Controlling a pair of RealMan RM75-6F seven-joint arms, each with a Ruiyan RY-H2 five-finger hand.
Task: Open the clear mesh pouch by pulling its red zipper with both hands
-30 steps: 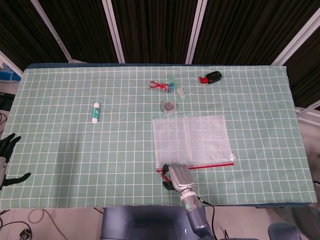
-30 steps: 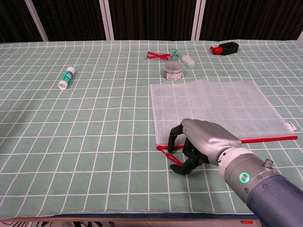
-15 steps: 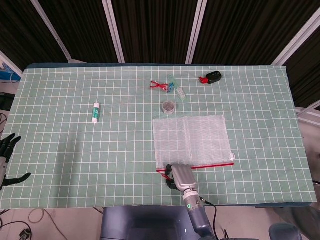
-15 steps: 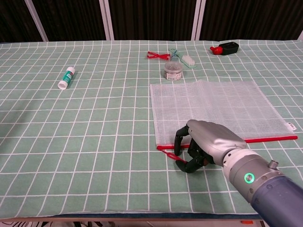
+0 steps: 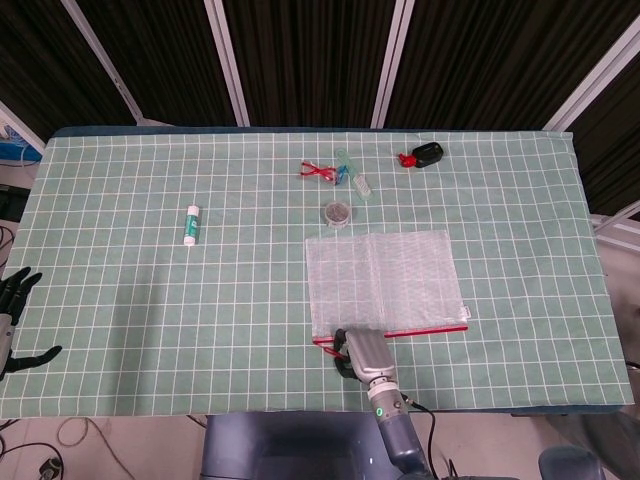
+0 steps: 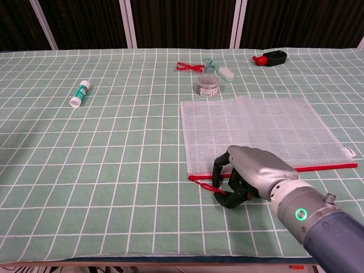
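Observation:
The clear mesh pouch [image 5: 380,285] [image 6: 256,128] lies flat right of the table's middle. Its red zipper [image 5: 430,329] [image 6: 318,167] runs along the near edge. My right hand [image 5: 362,352] [image 6: 247,173] sits at the pouch's near left corner, fingers curled in. It pinches the red zipper pull [image 6: 212,189], which trails out to the left of the fingers. My left hand [image 5: 12,320] hangs off the table's far left edge with fingers apart and holds nothing; the chest view does not show it.
A glue stick [image 5: 191,224] [image 6: 80,93] lies at the left. Behind the pouch stand a small jar [image 5: 338,213] [image 6: 208,85], a red item [image 5: 318,170], a small brush [image 5: 358,178] and a black item with a red cap [image 5: 422,155] [image 6: 271,57].
My right hand has shifted slightly to the right along the pouch's near edge, the red pull moving with it. The left hand has not moved.

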